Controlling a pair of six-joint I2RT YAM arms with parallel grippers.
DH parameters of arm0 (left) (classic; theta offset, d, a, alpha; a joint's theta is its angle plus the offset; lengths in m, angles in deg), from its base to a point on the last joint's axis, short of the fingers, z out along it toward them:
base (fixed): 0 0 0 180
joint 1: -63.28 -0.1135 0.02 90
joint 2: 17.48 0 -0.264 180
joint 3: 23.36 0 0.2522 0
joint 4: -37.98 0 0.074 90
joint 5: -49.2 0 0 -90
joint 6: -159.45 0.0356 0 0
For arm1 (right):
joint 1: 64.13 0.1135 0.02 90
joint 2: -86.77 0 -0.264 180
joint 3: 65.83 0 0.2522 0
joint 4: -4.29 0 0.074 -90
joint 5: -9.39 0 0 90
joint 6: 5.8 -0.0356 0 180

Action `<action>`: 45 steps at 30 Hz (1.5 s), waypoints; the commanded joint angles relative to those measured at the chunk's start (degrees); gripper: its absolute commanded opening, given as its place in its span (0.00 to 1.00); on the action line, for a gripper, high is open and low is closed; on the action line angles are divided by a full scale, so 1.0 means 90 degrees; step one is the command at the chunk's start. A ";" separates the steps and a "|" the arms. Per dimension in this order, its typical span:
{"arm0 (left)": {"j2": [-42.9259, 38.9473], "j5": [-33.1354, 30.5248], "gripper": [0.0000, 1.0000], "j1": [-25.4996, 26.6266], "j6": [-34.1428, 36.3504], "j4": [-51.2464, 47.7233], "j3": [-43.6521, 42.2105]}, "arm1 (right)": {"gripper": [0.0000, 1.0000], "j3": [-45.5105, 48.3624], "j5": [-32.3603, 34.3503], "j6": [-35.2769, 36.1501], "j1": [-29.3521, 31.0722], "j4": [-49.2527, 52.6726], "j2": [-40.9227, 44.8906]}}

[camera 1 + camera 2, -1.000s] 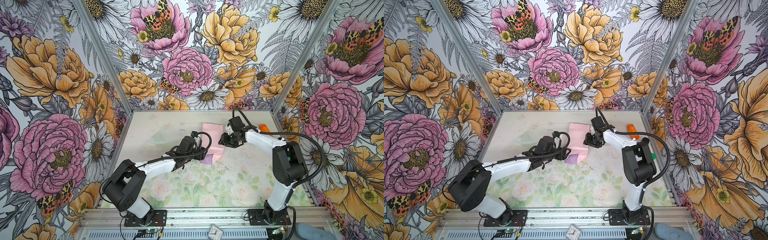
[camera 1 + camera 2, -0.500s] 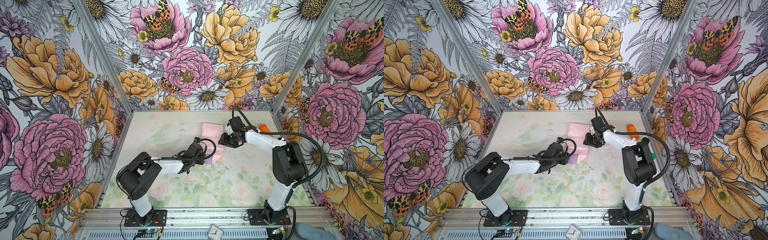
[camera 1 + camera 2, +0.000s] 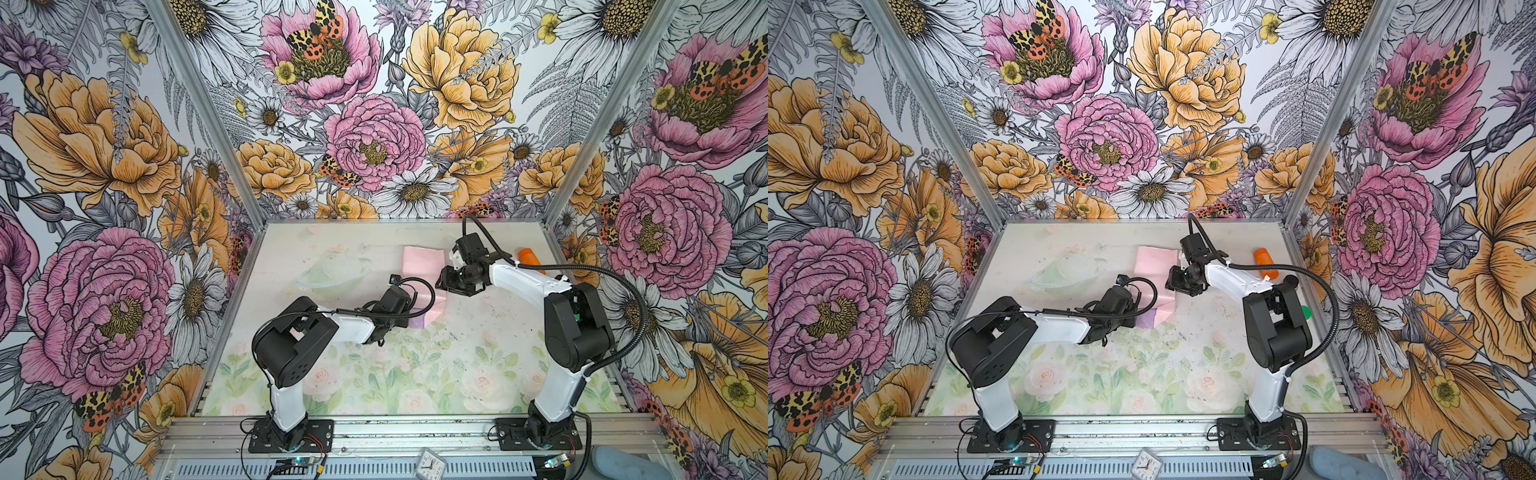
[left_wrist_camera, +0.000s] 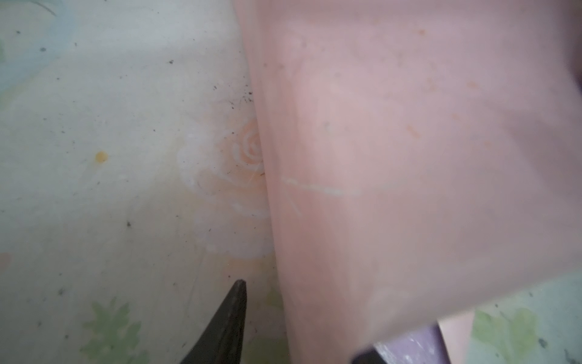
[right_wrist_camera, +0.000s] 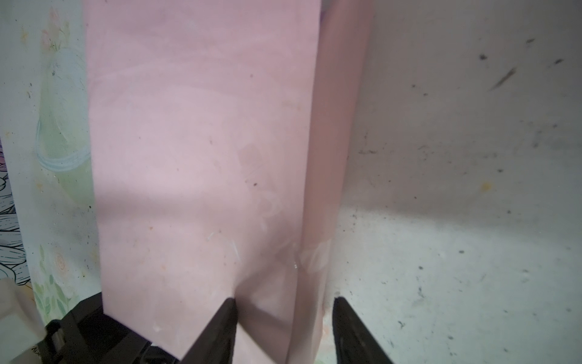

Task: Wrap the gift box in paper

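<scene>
— What is the right gripper (image 5: 283, 299) doing?
— Its fingers stand apart, astride a raised fold of the paper (image 5: 201, 157). One tip dents the pink face and the other sits just beside the fold. Whether they squeeze it, I cannot tell.
— And the left gripper (image 4: 302, 318)?
— Apart as well. The one fingertip that shows is just beside the paper's edge, not touching it. Its partner is mostly hidden behind the sheet.
— Where does the paper lie?
— In both top views it is just below the frame's centre, pink side up on the table (image 3: 457, 374). The left gripper is at its lower end and the right gripper at its right edge. A bit of the lilac face shows at that lower end.
— The gift box?
— It cannot be seen in any view.
— Anything farther out?
— An orange object (image 3: 528, 256), well to the right of the paper, near the table's right edge.
</scene>
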 commanded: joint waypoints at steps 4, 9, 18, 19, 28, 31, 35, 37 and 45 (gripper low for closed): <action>0.0087 -0.0300 0.28 0.0124 0.0139 0.0218 0.0102 | 0.54 0.0030 0.0293 -0.0078 -0.0057 0.0156 0.0395; 0.0019 -0.0370 0.08 0.0176 0.0192 0.0231 0.0085 | 0.54 -0.0052 0.0170 -0.0098 -0.0030 0.0146 0.0230; -0.1234 -0.0008 0.46 0.0165 -0.0131 -0.0424 -0.0222 | 0.55 0.0282 0.0289 -0.0080 -0.0051 0.0146 0.0758; -0.1441 0.0042 0.47 0.0154 -0.0239 -0.0503 -0.0330 | 0.55 0.0295 0.0279 -0.0082 -0.0053 0.0145 0.0781; -0.2800 0.0943 0.48 -0.0639 -0.0991 -0.0873 -0.1379 | 0.55 0.0182 0.0330 0.0027 -0.0014 0.0146 0.0531; -0.2694 0.1087 0.40 -0.0849 -0.0973 -0.0814 -0.1519 | 0.54 0.0162 0.0396 0.0106 -0.0015 0.0146 0.0300; -0.2292 0.1401 0.32 -0.0988 -0.0851 -0.0534 -0.1518 | 0.52 0.0175 0.0401 0.0126 0.0012 0.0135 0.0109; -0.2080 0.1531 0.29 -0.0994 -0.0827 -0.0273 -0.1491 | 0.50 0.0190 0.0404 0.0149 0.0024 0.0135 0.0070; -0.1077 0.1952 0.23 -0.0783 -0.0756 0.0520 -0.1087 | 0.46 0.0278 0.0403 0.0155 0.0054 0.0127 0.0054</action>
